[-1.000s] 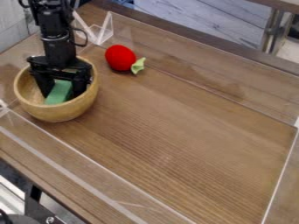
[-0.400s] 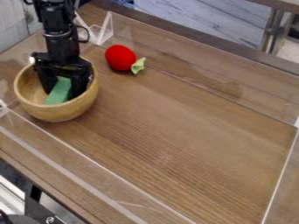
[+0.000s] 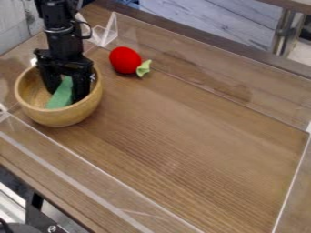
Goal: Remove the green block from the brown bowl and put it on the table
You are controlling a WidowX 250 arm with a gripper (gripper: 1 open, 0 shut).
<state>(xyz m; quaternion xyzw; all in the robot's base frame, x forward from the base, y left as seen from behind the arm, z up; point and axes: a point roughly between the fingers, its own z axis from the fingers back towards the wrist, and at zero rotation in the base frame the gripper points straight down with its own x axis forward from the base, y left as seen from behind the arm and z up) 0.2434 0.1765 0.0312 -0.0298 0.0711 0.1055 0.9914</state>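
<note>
The brown bowl [image 3: 36, 111] sits at the left of the table [image 3: 195, 136]. Inside it the green block [image 3: 58, 96] leans tilted against the far inner wall. My gripper [image 3: 64, 84] points straight down into the bowl, open, with one dark finger on each side of the block. I cannot tell whether the fingers touch the block. The lower end of the block lies on the bowl's floor.
A red strawberry-like toy [image 3: 124, 60] with a small green leaf lies just behind and to the right of the bowl. Clear acrylic walls [image 3: 73, 164] run along the table's edges. Bare wood-grain tabletop stretches to the right and front.
The gripper has turned a little about its own axis over the block. The bowl, block and red toy have not moved.
</note>
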